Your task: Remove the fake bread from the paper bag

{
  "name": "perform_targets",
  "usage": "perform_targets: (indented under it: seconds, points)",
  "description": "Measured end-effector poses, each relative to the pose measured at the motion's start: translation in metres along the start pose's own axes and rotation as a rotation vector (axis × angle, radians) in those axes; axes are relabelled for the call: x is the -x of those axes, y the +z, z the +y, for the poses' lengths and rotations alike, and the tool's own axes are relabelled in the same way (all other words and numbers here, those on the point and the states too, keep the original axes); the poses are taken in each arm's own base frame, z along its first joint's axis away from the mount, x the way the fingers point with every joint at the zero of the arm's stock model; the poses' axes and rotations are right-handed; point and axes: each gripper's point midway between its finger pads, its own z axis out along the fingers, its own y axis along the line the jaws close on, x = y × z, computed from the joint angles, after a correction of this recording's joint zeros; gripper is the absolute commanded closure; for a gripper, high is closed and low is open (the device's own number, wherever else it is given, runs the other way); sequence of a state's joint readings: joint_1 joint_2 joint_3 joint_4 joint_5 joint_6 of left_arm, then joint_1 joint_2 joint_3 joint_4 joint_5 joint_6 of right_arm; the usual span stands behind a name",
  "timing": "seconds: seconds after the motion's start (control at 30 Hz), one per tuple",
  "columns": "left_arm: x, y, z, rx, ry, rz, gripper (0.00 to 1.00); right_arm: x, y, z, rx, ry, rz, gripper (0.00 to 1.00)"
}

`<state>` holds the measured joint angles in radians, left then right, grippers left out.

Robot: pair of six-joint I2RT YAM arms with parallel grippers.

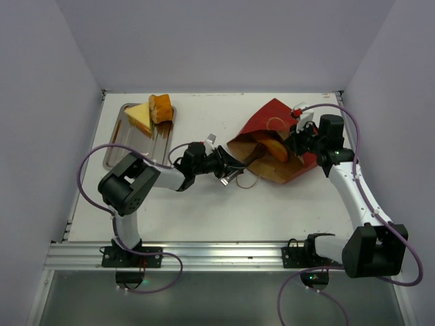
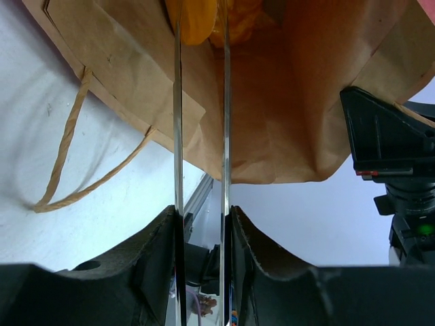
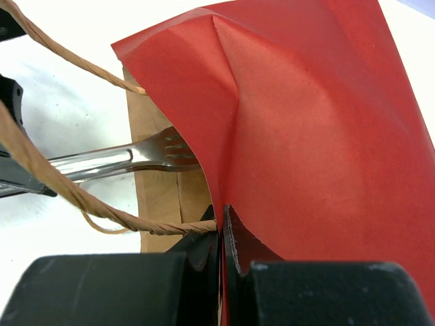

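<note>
While the right gripper (image 3: 223, 231) pinches the red upper wall of the paper bag (image 1: 272, 115) (jaws fully closed on the paper, holding the mouth up), the left gripper (image 2: 202, 227) holds a pair of metal tongs (image 2: 224, 122). The blades run nearly parallel w/ only a narrow gap and reach into the bag's brown interior. The bag lies on its side, right of centre on the table (image 1: 204, 210), mouth facing left toward the left arm, w/ one string handle (image 2: 68, 136) slack on the tabletop. The fake bread (image 1: 272, 147) is inside, an orange-yellow piece at the tong tips. Whether the blades actually bite it, can't tell — the tips are cut off at the frame edge. Far left, a steel tray (image 1: 115, 153) holds two other bread pieces (image 1: 161, 107). Progress, as I judge it: bag opened and tool inserted, approx. halfway. Left to do: secure the piece, draw it out through the mouth and set it down, prob. on the tray.
</note>
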<state>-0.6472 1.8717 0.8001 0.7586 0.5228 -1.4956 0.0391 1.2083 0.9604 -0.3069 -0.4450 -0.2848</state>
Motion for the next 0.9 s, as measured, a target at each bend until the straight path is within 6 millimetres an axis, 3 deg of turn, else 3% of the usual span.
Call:
perform_targets:
  seconds: [0.3, 0.4, 0.9]
  points:
    - [0.008, 0.01, 0.005, 0.015, 0.012, 0.001, 0.56, 0.0, 0.0, 0.0, 0.0, 0.0, 0.0, 0.98]
    - [0.01, 0.013, 0.006, 0.017, 0.011, 0.001, 0.5, 0.0, 0.0, 0.0, 0.0, 0.0, 0.0, 0.98]
    - [0.019, 0.025, 0.011, 0.022, -0.003, 0.0, 0.51, 0.0, 0.0, 0.0, -0.001, 0.0, 0.0, 0.98]
